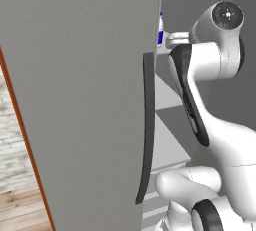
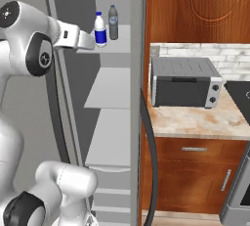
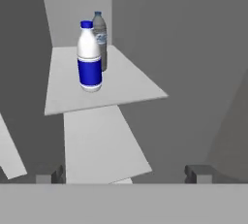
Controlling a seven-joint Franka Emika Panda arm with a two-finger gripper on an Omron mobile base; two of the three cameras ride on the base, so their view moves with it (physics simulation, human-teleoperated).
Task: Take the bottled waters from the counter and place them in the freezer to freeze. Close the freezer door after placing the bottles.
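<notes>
Both bottles are standing upright on the top shelf (image 2: 119, 41) inside the freezer (image 2: 105, 102), side by side and nearly touching: the white bottle with the blue label and cap (image 2: 100, 29) in front, the grey translucent bottle (image 2: 113, 22) just behind it. From the hand view the white bottle (image 3: 89, 57) partly covers the grey one (image 3: 100, 36), and lower pale shelves step down below them. The end effector (image 3: 127, 173) is wide open and holds nothing, its two dark fingertips (image 3: 197, 173) spread apart, near the bottles but not touching them. In the right base view the white arm reaches in toward the shelf with the end effector (image 2: 88, 41) beside the white bottle. The freezer door (image 1: 85, 100) stands open, its long dark handle (image 1: 146, 125) running down its edge. Off to the right, a grey toaster oven (image 2: 183, 82) sits on the marbled surface (image 2: 195, 122) above wooden cabinets
</notes>
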